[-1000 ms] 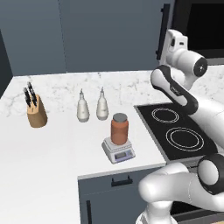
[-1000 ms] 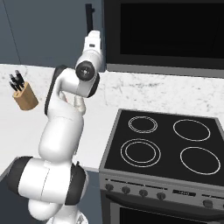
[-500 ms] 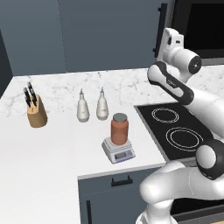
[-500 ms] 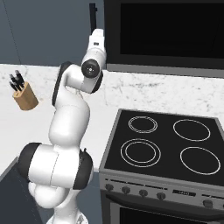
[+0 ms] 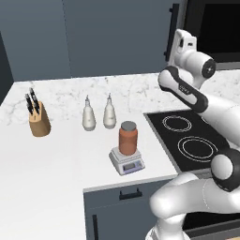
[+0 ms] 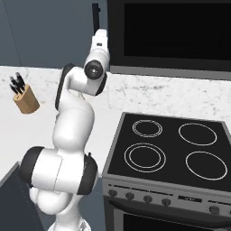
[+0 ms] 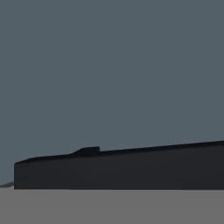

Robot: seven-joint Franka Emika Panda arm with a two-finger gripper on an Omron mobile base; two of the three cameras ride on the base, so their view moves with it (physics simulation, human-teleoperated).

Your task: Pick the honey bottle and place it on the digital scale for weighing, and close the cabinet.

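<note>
Left base view: orange-brown honey bottle (image 5: pixel 128 137) with grey lid stands upright on the flat light-grey digital scale (image 5: pixel 127 161); white arm's gripper (image 5: pixel 177 43), raised against the dark grey-blue cabinet (image 5: pixel 117 33), jaw state unclear

White marble counter (image 5: pixel 61 154), black cooktop (image 6: pixel 171 146), dark oven (image 6: pixel 171 29) above.
</note>
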